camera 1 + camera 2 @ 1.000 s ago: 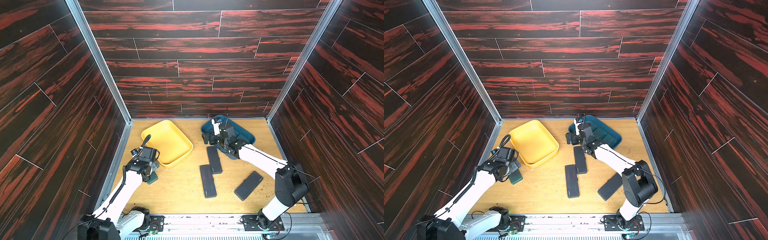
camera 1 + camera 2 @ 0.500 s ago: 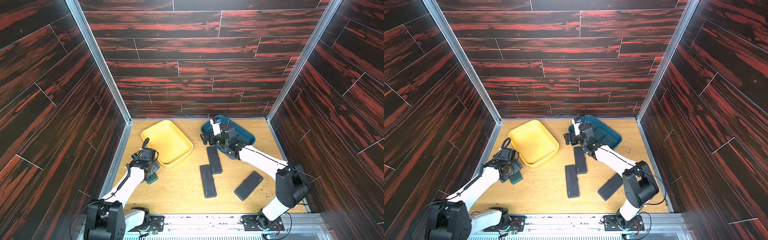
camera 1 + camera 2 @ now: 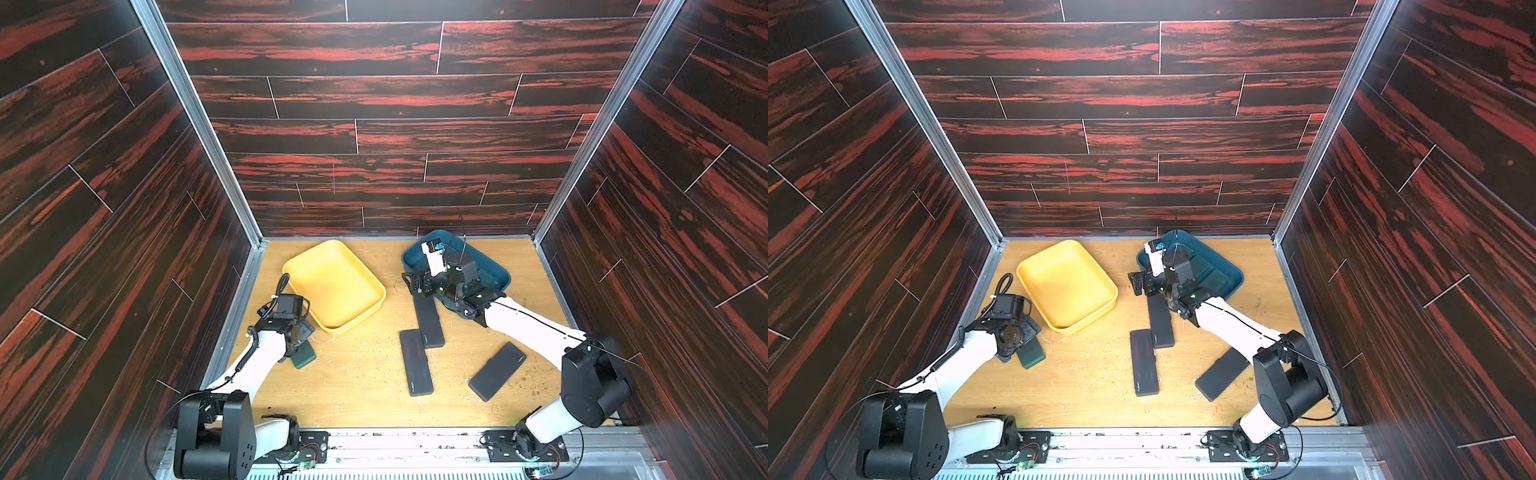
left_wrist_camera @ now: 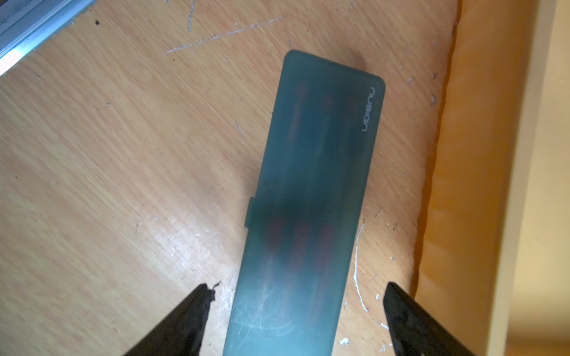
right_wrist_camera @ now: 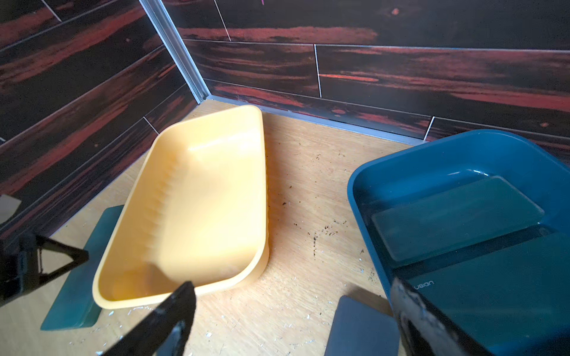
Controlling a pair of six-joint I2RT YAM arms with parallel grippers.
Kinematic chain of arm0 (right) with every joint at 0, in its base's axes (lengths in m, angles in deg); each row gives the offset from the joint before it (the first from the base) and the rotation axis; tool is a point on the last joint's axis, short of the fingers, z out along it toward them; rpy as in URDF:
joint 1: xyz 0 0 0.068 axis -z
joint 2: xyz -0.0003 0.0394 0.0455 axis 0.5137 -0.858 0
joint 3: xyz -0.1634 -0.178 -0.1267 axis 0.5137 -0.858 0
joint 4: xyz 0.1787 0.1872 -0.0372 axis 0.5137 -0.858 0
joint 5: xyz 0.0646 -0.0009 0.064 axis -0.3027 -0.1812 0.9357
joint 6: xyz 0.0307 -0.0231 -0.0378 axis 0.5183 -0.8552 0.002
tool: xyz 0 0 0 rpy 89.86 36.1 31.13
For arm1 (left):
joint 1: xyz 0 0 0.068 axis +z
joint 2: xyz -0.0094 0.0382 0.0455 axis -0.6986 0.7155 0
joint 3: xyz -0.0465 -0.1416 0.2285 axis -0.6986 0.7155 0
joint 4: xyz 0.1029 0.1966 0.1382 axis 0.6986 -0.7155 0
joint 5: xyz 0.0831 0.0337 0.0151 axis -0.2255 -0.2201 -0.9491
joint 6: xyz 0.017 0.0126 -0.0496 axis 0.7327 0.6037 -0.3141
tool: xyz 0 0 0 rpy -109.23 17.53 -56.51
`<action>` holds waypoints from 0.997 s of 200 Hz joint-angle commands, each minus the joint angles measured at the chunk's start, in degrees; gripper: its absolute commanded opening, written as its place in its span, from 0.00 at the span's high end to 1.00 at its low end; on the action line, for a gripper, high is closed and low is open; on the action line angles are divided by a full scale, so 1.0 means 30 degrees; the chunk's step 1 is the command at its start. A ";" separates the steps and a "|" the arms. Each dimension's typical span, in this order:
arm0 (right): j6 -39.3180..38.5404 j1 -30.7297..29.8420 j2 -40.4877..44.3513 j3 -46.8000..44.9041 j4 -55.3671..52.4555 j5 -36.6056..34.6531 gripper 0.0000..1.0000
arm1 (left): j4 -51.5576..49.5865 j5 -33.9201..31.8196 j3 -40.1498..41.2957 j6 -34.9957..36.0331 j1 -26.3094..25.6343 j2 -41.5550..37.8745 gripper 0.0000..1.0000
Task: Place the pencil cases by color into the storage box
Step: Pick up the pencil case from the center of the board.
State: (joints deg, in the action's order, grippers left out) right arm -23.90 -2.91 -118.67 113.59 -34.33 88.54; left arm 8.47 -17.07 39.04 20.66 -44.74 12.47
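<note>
A dark green pencil case [image 4: 317, 185] lies flat on the wooden floor beside the yellow storage box [image 3: 332, 282]; only its near end [image 3: 303, 358] [image 3: 1030, 354] shows in both top views. My left gripper [image 4: 296, 296] [image 3: 305, 330] is open and straddles this case, with a gap on each side. Three black pencil cases [image 3: 428, 320] [image 3: 415, 368] [image 3: 496, 371] lie mid-floor. My right gripper [image 5: 293, 285] [image 3: 411, 282] hangs open and empty above the far end of one black case [image 5: 361, 326], by the blue storage box [image 5: 431, 160]. Two green cases [image 5: 456, 218] [image 5: 493, 286] lie in the blue box.
Dark wood-patterned walls [image 3: 374, 137] close in the floor on three sides, with a metal rail [image 3: 232, 316] along the left edge. The yellow box's rim [image 4: 481, 185] stands close to the left gripper. White scratches and crumbs mark the floor [image 3: 361, 374].
The left arm has folded down, bringing its gripper lower over the green case, and the jaws have narrowed slightly. The right arm has shifted slightly and the black cases have stayed put.
</note>
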 commanded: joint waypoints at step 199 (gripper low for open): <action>-0.0610 -0.0534 0.2168 -0.1968 0.2451 0.1708 0.01 | 0.2560 0.1441 0.0602 0.0397 0.1604 0.2656 0.14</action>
State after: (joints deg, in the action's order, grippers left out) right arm -25.58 -4.14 -114.71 108.57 -28.07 92.76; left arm 14.90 -13.34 40.17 21.23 -40.78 19.58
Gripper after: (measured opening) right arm 0.988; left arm 0.861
